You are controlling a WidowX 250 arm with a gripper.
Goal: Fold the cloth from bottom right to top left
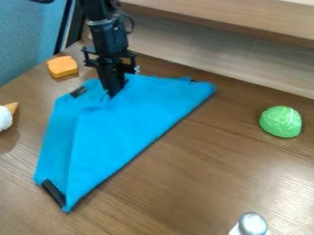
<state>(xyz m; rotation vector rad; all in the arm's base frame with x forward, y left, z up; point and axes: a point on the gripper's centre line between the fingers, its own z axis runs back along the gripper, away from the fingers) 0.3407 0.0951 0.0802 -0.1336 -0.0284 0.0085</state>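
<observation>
Caution: with the gripper at the upper-left part of the diagonally folded cloth on the table, and closed, lifting could reopen the fold if fabric is snagged.

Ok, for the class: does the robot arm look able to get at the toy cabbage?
Probably, reach permitting: the hand is at the blue cloth, and nothing upright seems to stand between it and the toy cabbage.
</observation>
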